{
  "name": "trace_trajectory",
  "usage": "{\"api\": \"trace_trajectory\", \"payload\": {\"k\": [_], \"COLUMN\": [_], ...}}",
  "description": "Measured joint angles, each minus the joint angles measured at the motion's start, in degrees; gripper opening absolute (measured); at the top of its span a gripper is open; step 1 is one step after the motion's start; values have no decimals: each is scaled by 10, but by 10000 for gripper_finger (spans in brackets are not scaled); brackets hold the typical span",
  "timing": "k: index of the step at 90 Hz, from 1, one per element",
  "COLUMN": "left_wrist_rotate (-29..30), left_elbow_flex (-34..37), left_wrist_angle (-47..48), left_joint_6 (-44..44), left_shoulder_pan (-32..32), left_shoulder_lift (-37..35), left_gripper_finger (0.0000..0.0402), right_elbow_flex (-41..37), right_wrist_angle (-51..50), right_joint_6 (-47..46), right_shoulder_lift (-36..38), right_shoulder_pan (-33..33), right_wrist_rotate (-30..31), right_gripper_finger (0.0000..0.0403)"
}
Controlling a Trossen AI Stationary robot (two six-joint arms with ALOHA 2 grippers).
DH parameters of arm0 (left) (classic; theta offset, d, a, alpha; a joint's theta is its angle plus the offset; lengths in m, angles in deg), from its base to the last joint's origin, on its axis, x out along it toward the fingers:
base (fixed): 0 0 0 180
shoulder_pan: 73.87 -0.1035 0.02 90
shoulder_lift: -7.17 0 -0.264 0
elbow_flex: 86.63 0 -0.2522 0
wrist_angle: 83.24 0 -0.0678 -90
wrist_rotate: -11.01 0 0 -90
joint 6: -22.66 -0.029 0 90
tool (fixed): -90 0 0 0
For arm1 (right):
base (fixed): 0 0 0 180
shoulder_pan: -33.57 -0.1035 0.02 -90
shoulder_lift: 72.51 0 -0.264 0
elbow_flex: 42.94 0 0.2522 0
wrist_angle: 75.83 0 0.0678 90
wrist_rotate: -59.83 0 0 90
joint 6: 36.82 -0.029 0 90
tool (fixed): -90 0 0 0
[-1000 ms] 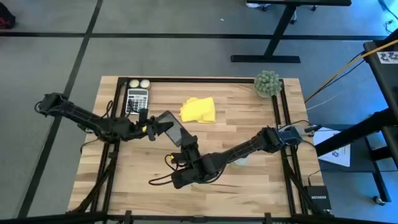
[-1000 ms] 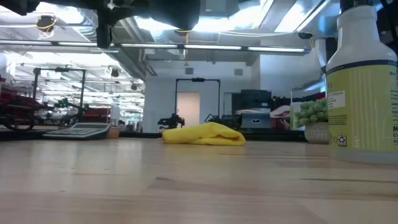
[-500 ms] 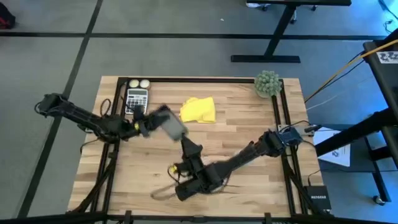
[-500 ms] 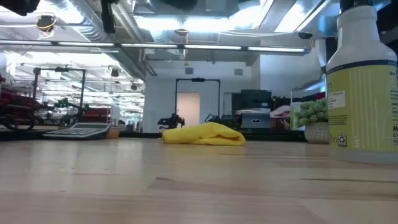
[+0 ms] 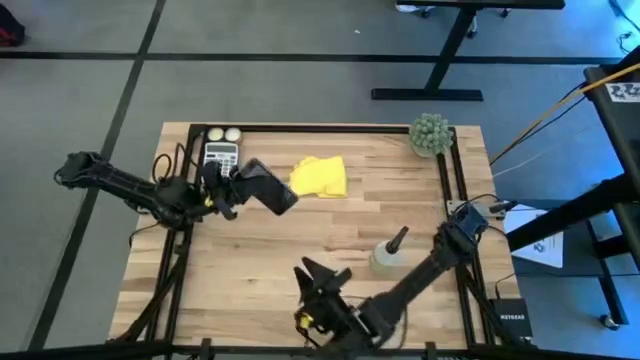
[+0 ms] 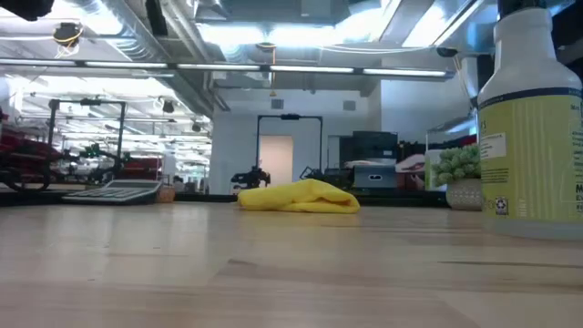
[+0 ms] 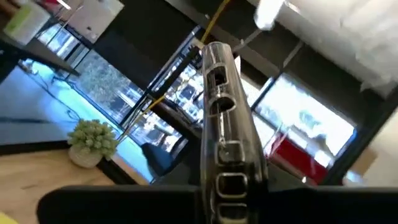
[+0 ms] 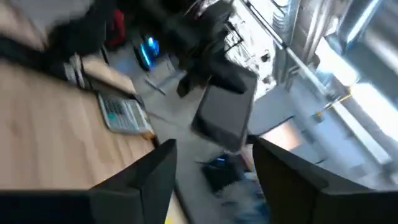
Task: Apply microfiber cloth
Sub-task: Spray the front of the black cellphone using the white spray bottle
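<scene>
Plainly the work is at its preparing stage: the left gripper (image 5: pixel 232 192) is clamped on the black smartphone (image 5: pixel 266 186), carrying it clear of the table (image 5: pixel 250 270) with its free end pointing toward the microfiber cloth (image 5: pixel 319 176). In the left wrist view the phone (image 7: pixel 225 124) is seen edge-on, rising from between that arm's own fingers. The cloth lies untouched on the wood in a soft yellow heap, toward the table's far edge and just beside the raised phone; the low view shows it (image 6: pixel 299 197) resting flat with nothing on it. The right gripper (image 5: pixel 318 280) sits near the front edge, well apart from the cloth, its fingers (image 8: pixel 149 177) spread wide with nothing between them, and its wrist camera looks across at the held phone (image 8: pixel 224 115) and the calculator (image 8: pixel 126 116). A spray bottle (image 5: pixel 388 254) stands by the right arm, and a small potted plant (image 5: pixel 431 133) occupies the far right corner. Judging from this, the next move calls for the right arm to reach for the spray bottle while the left arm holds the phone steady.
</scene>
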Motion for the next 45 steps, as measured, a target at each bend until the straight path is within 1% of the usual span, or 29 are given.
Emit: {"api": "trace_trajectory", "payload": {"k": [4,9,17,28,32,36,45], "left_wrist_rotate": [-7,-17,-27,-44,-60,-78,-122], "left_elbow_flex": [0,0,0,-3,-8,-16,-36], "left_wrist_angle": [25,54,91,116,120,126,138], "left_joint_6": [-9,-15,-25,-33,-39,-40,-47], "left_shoulder_pan": [0,0,0,-7,-14,-23,-43], "left_shoulder_lift": [0,3,10,37,51,68,114], "left_gripper_finger": [18,17,17,17,17,17,17], "right_elbow_flex": [0,0,0,1,1,1,0], "right_wrist_angle": [-6,-23,-95,-278,-350,-422,-578], "right_joint_6": [-42,-97,-231,-471,-561,-638,-810], "right_shoulder_lift": [13,31,62,106,114,117,116], "right_shoulder_pan": [-11,-27,-46,-60,-64,-68,-83], "right_wrist_rotate": [-11,-40,-101,-198,-218,-229,-229], "right_gripper_finger": [195,195,195,195,195,195,195]}}
